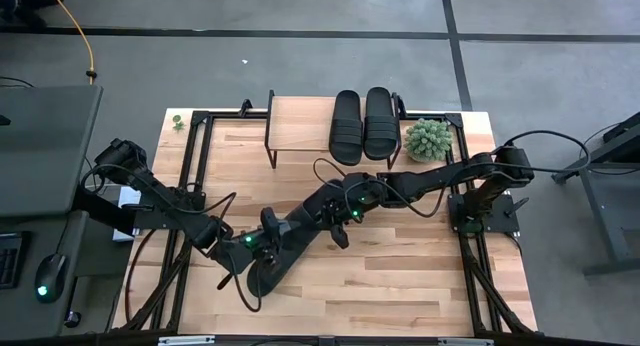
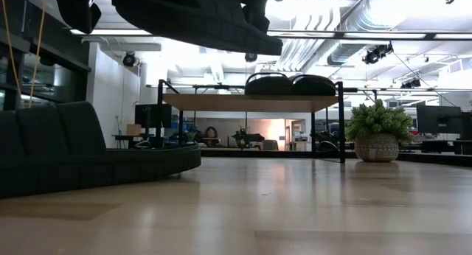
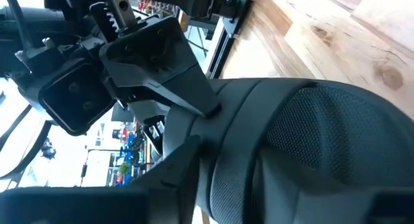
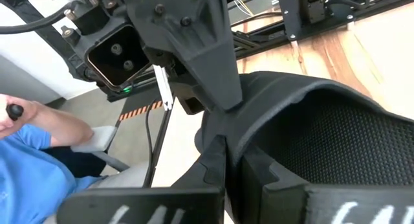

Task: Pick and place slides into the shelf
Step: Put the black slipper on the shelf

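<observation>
1. A grey-floored workroom surrounded the large light wood tabletop (image 1: 400, 276), which was framed by black rails.
2. At the table's far edge stood the small low shelf with a light wood top and thin black metal legs (image 1: 300, 126).
3. Two black ribbed-strap slides (image 1: 363, 123) lay side by side on the right part of the shelf top, touching each other.
4. A spiky green plant in a pale pot (image 1: 429, 139) sat just beside the shelf's right end.
5. A third black slide (image 1: 300, 229) stretched diagonally across the middle of the table, between the two arms; in the low view it hung above the tabletop.
6. The left gripper (image 1: 258, 248) met the lower-left end of that slide, its dark fingers (image 3: 171, 179) closing on the slide's edge.
7. The right gripper (image 1: 338, 218) met the upper-right end, its fingers (image 4: 217, 162) pinched onto the slide's rim.
8. In the low view, another black slide (image 2: 88, 155) rested on the tabletop at the left, near the camera.
9. A person's blue sleeve (image 4: 29, 175) showed beyond the table in the right wrist view.
</observation>
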`<state>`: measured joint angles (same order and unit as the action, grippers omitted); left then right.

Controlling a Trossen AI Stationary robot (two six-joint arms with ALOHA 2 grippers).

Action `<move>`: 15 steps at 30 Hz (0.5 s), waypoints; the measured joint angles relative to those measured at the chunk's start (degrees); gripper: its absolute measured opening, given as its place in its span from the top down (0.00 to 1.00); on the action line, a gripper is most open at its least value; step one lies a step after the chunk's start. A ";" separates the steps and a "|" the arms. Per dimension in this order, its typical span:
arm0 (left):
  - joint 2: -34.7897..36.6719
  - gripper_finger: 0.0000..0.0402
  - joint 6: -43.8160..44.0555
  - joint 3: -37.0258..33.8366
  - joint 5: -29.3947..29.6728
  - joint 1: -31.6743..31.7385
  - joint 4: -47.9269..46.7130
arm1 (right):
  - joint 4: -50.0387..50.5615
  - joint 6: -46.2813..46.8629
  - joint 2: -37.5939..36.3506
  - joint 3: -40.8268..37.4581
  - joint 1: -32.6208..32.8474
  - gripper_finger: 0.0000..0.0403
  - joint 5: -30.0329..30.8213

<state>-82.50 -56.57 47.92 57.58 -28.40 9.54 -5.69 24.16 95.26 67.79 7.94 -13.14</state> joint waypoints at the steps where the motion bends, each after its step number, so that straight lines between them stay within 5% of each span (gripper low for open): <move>1: 0.01 0.75 -0.01 0.00 -0.14 0.00 0.00 | -0.02 0.00 0.00 0.00 0.00 1.00 -0.03; 9: 0.04 0.95 -0.07 0.00 -0.39 0.00 0.04 | -0.07 -0.02 -0.02 -0.02 0.00 1.00 -0.18; 15: 0.07 0.98 -0.71 0.02 0.52 -1.25 0.24 | -0.38 -1.57 -0.02 -0.02 0.09 0.98 0.11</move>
<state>-82.43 -57.28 47.94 58.10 -29.65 9.78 -6.07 22.59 95.24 67.77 8.03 -13.04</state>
